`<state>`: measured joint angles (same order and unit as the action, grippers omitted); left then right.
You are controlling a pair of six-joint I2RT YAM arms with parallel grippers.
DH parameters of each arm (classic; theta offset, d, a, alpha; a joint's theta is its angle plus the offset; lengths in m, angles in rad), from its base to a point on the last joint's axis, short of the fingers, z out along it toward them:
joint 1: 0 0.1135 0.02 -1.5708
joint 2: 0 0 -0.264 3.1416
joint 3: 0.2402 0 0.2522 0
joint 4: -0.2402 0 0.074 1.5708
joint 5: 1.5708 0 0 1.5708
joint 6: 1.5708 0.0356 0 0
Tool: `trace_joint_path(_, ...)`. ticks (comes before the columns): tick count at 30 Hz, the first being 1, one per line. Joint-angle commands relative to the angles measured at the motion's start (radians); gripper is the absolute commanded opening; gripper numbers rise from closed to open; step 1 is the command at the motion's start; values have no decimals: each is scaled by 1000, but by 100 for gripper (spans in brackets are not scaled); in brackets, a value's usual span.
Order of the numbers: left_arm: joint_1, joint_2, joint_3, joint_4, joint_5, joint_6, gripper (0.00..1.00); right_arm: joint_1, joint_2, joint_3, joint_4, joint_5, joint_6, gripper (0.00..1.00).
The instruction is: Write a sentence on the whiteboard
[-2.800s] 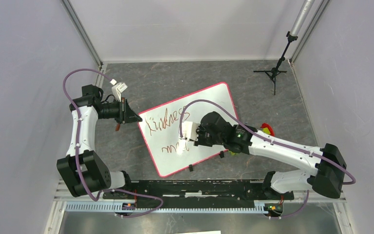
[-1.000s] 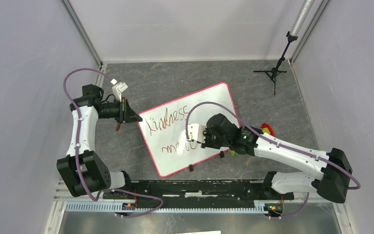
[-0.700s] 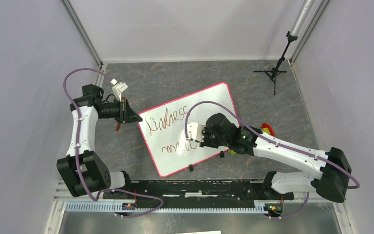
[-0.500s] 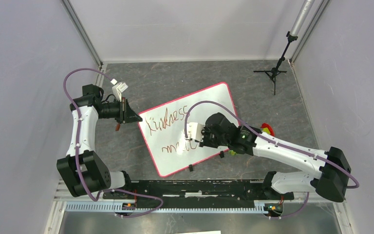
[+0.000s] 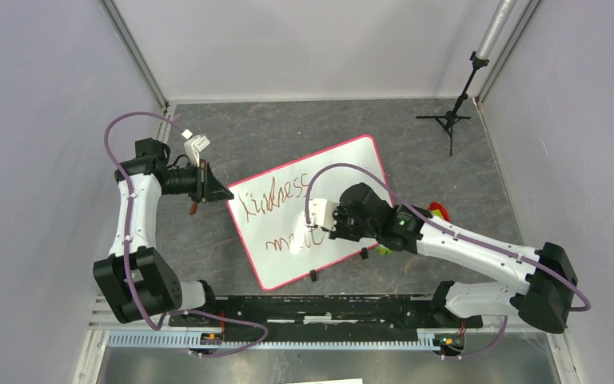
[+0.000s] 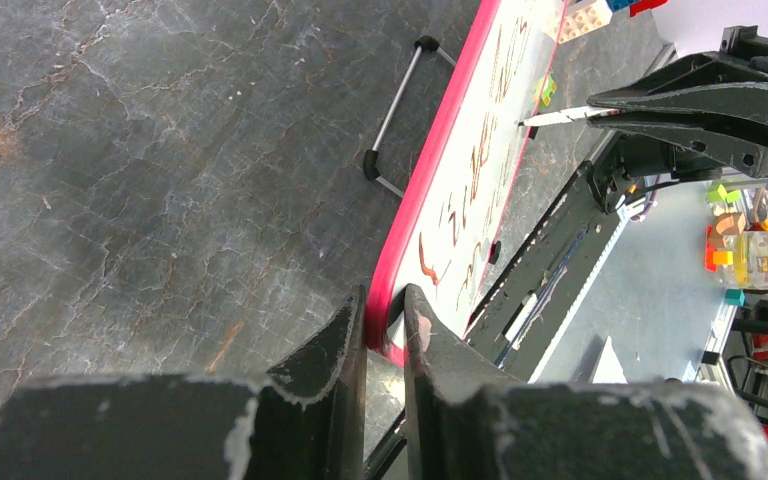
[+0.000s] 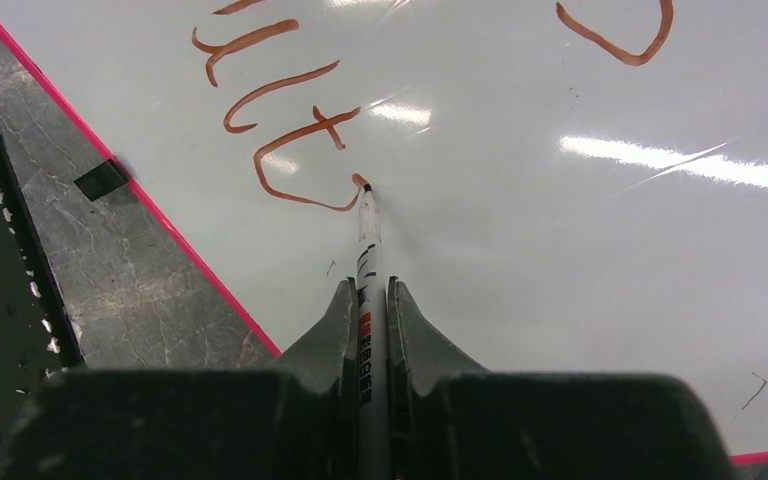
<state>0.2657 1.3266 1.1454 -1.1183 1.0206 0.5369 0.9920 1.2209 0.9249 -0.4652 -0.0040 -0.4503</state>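
The whiteboard (image 5: 344,172), glossy white with a red-pink border, lies tilted on the dark table. The sentence (image 5: 276,196) shows in reddish-brown: a first line like "kindness" and a partial second line (image 5: 292,242). My left gripper (image 6: 385,310) is shut on the whiteboard's corner edge (image 6: 407,260), at the board's far-left corner in the top view (image 5: 217,192). My right gripper (image 7: 370,295) is shut on a white marker (image 7: 368,250). Its tip touches the board at the end of the last stroke (image 7: 300,160). In the top view the right gripper (image 5: 317,226) is over the second line.
Two black clips (image 5: 364,254) sit on the board's near edge. A small black tripod (image 5: 450,120) stands at the back right. Red and yellow-green items (image 5: 438,211) lie by the board's right edge, behind the right arm. A black rail (image 5: 320,308) runs along the near edge.
The right gripper with the marker has moved right along the second line, which has gained a few strokes. The left arm and the board have not moved.
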Motion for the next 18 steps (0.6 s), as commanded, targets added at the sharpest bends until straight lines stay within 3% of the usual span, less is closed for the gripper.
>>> trace_joint_path(1,-33,-2,-3,-16,-39,-20,15,-11,5,3,-24,-37,-5,0)
trace_joint_path(10,-33,-4,-5,-15,-42,-20,15,16,7,-10,-79,-50,-44,0)
trace_joint_path(18,-33,-7,-4,-15,-40,-21,15,16,-20,93,-70,-21,-42,0)
